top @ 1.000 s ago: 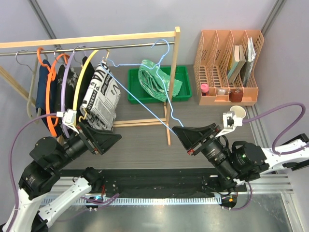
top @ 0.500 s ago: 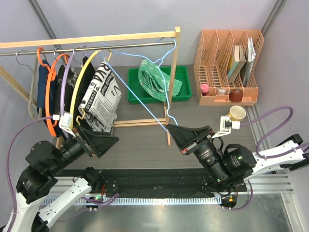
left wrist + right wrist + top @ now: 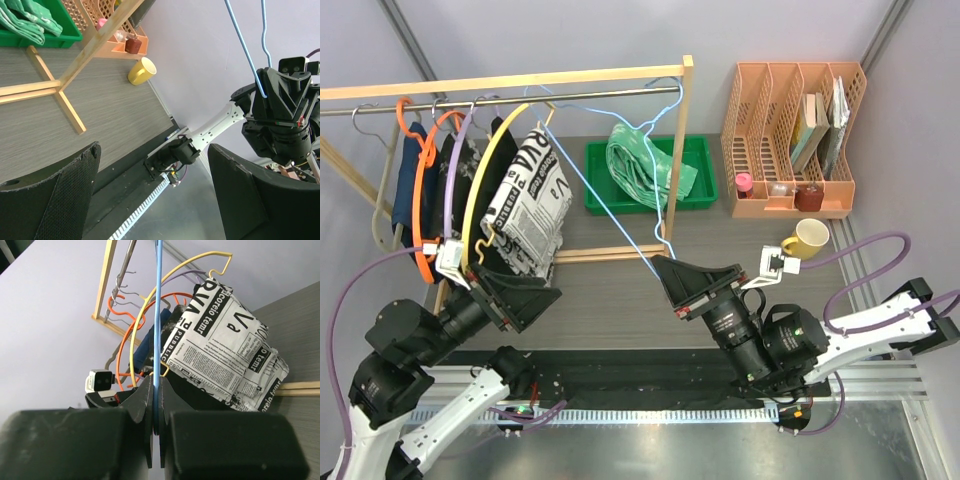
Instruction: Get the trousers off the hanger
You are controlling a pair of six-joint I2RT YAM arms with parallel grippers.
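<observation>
**right gripper pinches the hanger wire in front of the rack; trousers lie in the tray behind it**

nearest, in front of the rack (image 3: pixel 520 80), the right gripper (image 3: pixel 658 262) is clamped tight on the light blue hanger (image 3: pixel 595 190). in the right wrist view the wire (image 3: pixel 158 315) runs straight up out of the slit between the closed fingers (image 3: pixel 149 400). from that grip the wire climbs on a slant towards the rack's left half, crossing just in front of the newsprint garment (image 3: pixel 530 205).

the left gripper (image 3: pixel 520 285) hovers in front of the rack's left end, right under that garment and the yellow hanger (image 3: pixel 485 180). its jaws stand wide apart with nothing between them: the left wrist view shows only bare table (image 3: pixel 75 100) and the far arm in the gap.

between the two grippers, and from the rack's foot forward to the arm bases, the table lies open. right of the rack's end post there is free floor out to the yellow mug (image 3: pixel 807 238).

behind the rack, near its right end, the trousers (image 3: pixel 640 165) lie bunched in the green tray (image 3: pixel 595 205), spilling towards its front rim. a hanger wire crosses over them from above. whether they are threaded on it, i cannot tell.

farthest right of the rack stands a peach file holder (image 3: pixel 790 140).
</observation>
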